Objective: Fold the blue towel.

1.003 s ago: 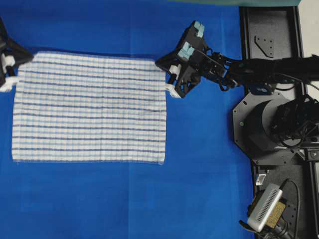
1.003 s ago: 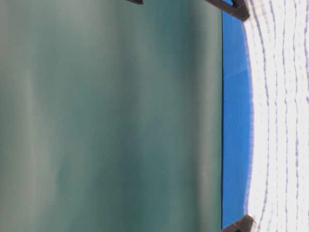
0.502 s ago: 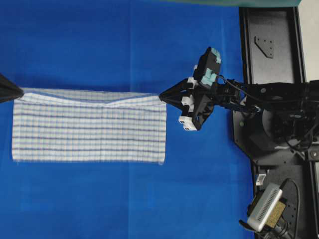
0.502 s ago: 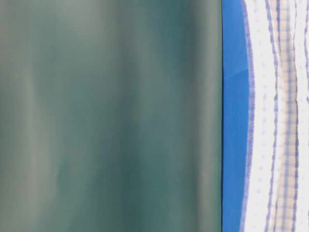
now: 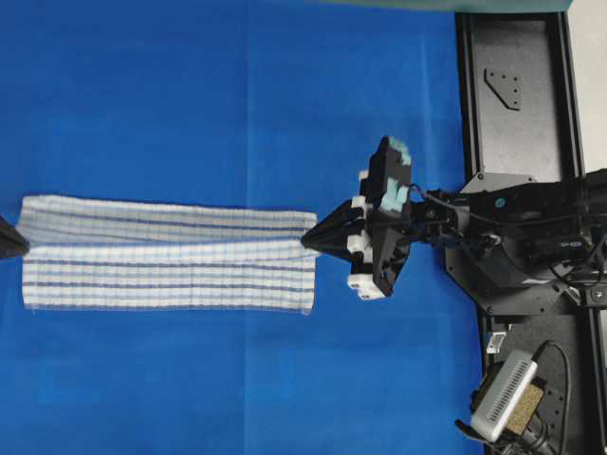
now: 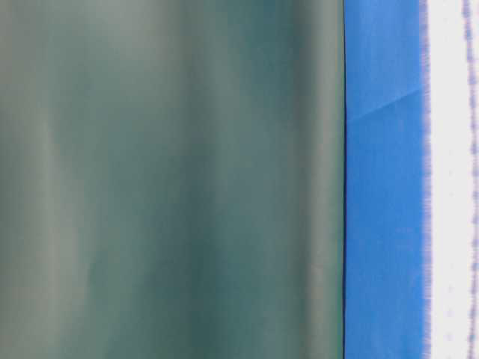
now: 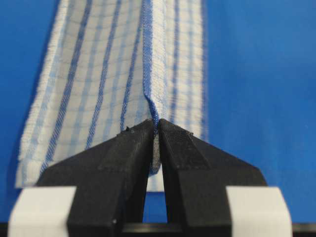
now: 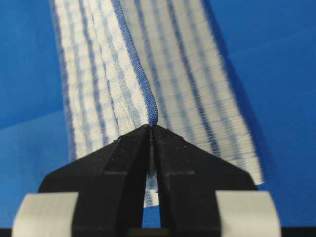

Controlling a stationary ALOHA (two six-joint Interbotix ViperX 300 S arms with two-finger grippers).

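The blue towel (image 5: 166,254), white with thin blue stripes, lies as a long narrow band across the table, its far half lifted and brought over its near half. My right gripper (image 5: 307,243) is shut on the towel's right end, pinching the raised edge (image 8: 150,116). My left gripper (image 5: 23,248) shows only as a dark tip at the left border and is shut on the left end, the cloth edge (image 7: 154,118) squeezed between its fingertips. In the table-level view the towel (image 6: 453,187) is a blurred white strip at the right.
The bright blue table covering (image 5: 237,95) spreads all around the towel. The right arm's black base and mounting plate (image 5: 522,114) stand at the right edge. A small grey device (image 5: 505,393) sits at the lower right. A green backdrop (image 6: 172,179) fills most of the table-level view.
Both grippers have carried the towel's far edge toward the near edge, so the flat spread towel is now a narrow doubled band. The right gripper moved down the overhead view.
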